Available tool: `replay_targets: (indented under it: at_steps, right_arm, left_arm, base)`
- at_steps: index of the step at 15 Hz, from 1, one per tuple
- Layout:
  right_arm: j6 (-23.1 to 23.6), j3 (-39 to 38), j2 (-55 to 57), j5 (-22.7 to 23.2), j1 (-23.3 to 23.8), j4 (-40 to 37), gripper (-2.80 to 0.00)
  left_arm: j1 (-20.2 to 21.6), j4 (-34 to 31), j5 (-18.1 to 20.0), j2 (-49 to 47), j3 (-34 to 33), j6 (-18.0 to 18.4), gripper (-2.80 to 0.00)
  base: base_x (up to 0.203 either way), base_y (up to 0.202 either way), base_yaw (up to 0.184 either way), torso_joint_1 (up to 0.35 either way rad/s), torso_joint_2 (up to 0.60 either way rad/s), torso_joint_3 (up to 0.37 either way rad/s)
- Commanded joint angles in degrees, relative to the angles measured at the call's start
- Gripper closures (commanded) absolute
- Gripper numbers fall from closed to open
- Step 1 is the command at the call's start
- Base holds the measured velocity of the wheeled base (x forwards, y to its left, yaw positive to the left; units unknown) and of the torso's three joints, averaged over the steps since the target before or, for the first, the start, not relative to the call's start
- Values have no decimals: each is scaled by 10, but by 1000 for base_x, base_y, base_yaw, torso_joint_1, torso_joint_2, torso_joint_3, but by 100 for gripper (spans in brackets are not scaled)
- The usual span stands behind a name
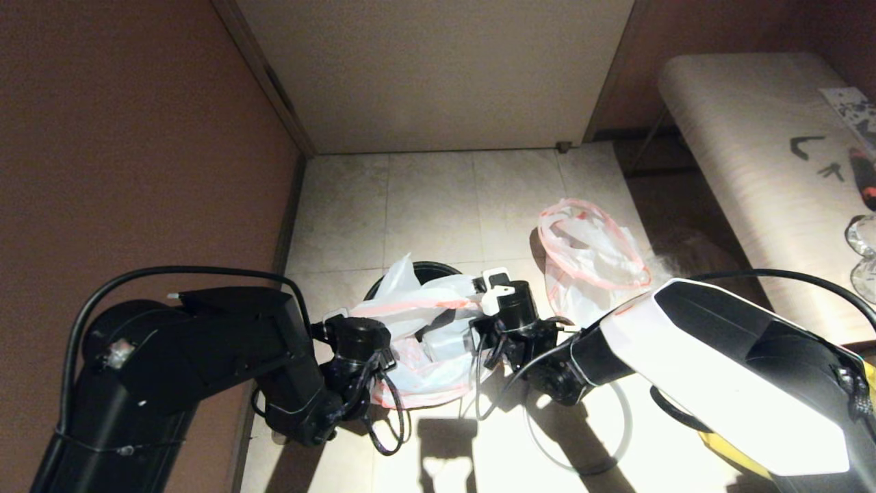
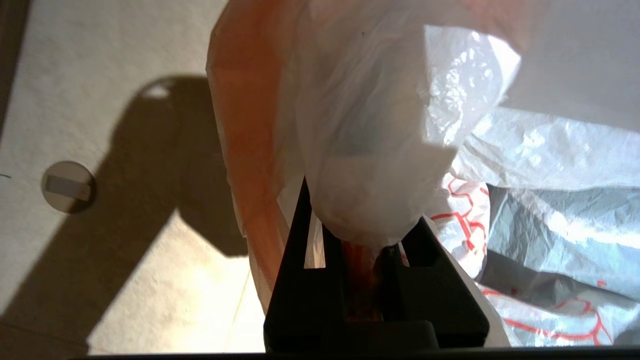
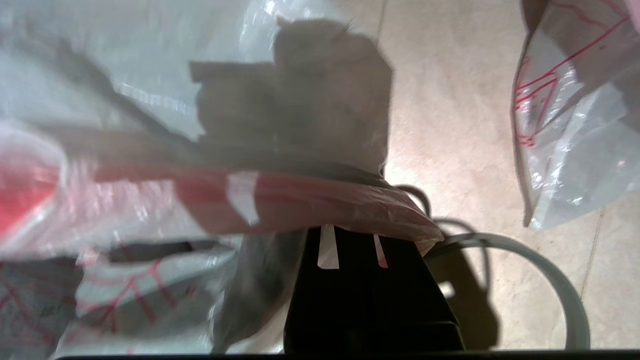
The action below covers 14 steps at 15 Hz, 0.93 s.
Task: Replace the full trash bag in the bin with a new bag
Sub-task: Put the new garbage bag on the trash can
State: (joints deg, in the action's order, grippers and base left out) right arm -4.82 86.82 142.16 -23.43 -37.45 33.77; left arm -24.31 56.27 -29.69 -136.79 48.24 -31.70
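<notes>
The bin (image 1: 426, 270) stands on the floor tiles, and only the far arc of its black wall shows. The full trash bag (image 1: 410, 307) covers it, translucent white with a pink-red hem, and pale boxy shapes show through. My left gripper (image 1: 350, 320) (image 2: 365, 240) is shut on the hem at the bag's left side. My right gripper (image 1: 491, 293) (image 3: 350, 240) is shut on the hem at its right side. The new bag (image 1: 590, 263) (image 3: 575, 125) lies limp on the floor, right of the bin. The bin's grey hoop (image 1: 626, 428) (image 3: 550, 270) lies loose on the floor under my right arm.
A brown wall (image 1: 137, 137) runs close along the left, and a pale door panel (image 1: 438, 68) closes the back. A light bench (image 1: 753, 150) with small items stands at the right. A round disc (image 2: 67, 186) is set in the floor near the bin.
</notes>
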Motion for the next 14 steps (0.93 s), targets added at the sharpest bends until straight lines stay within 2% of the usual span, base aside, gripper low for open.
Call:
replay_targets:
  at_steps: [1, 5, 11, 14]
  right_arm:
    - [3, 17, 12, -1, 6, 2, 0]
    - [28, 65, 37, -2, 23, 2, 0]
    - [29, 71, 38, -14, 37, 4, 0]
    - [29, 87, 38, -14, 43, 4, 0]
  left_arm:
    - [-4, 3, 6, 7, -9, -2, 0]
    - [-12, 5, 32, 11, -26, 4, 0]
    - [-16, 12, 38, 13, -40, 9, 0]
    - [-21, 15, 74, 24, -58, 11, 0]
  base:
    - [0, 0, 0, 0, 0, 0]
    - [0, 0, 0, 0, 0, 0]
    - [0, 0, 0, 0, 0, 0]
    - [0, 0, 0, 0, 0, 0]
